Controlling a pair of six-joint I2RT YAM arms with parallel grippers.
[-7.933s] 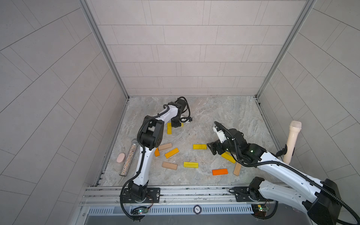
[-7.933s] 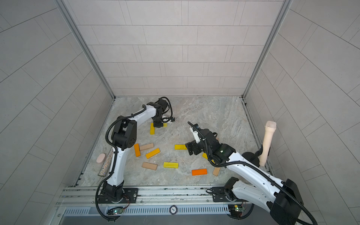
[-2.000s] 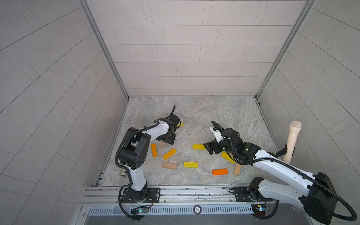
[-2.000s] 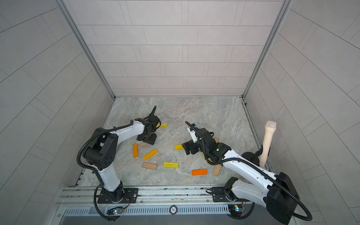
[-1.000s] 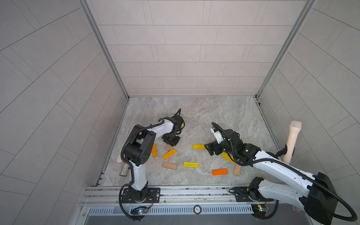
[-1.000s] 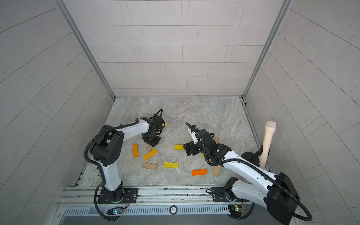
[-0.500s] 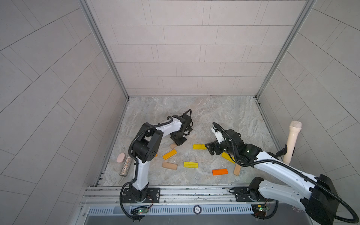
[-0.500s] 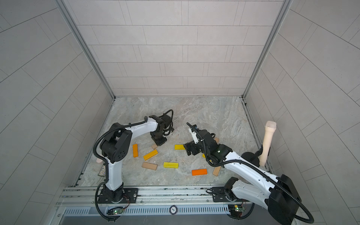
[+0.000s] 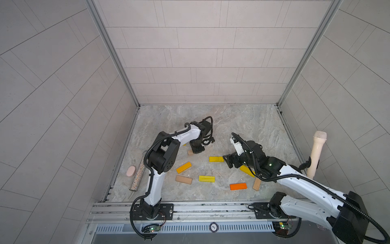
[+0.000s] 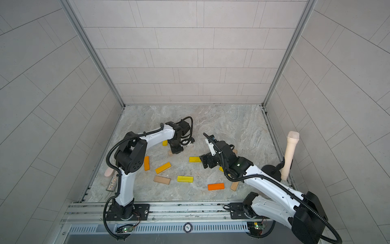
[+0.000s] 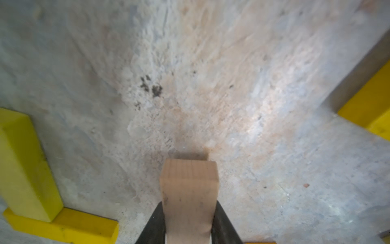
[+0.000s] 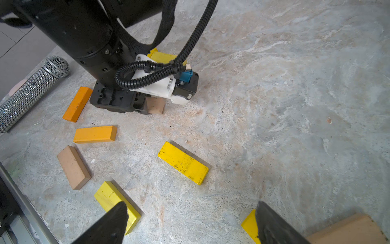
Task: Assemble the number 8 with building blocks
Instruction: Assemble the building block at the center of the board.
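My left gripper [image 9: 196,149] is shut on a tan block [image 11: 188,186], held low at the marble floor; its end shows in the right wrist view [image 12: 155,105]. Two yellow blocks [image 11: 25,164] lie in an L beside it. My right gripper [image 12: 191,209] stands open over bare floor between a yellow block [image 12: 114,200] and another yellow one [image 12: 250,227]. Loose building blocks lie scattered: yellow [image 9: 216,159], orange-yellow [image 9: 184,167], tan [image 9: 183,179], yellow [image 9: 206,178], orange [image 9: 238,186], tan [image 9: 256,183], orange [image 10: 146,163]. The number 8 is not in view.
A glittery silver microphone [image 9: 138,175] and a pink disc [image 9: 131,171] lie along the left wall. A cream microphone [image 9: 316,154] stands upright at the right wall. Tiled walls close three sides; a metal rail [image 9: 200,209] runs along the front.
My left gripper has swept to the right toward the middle of the floor, carrying the tan block. The right gripper has stayed open in place.
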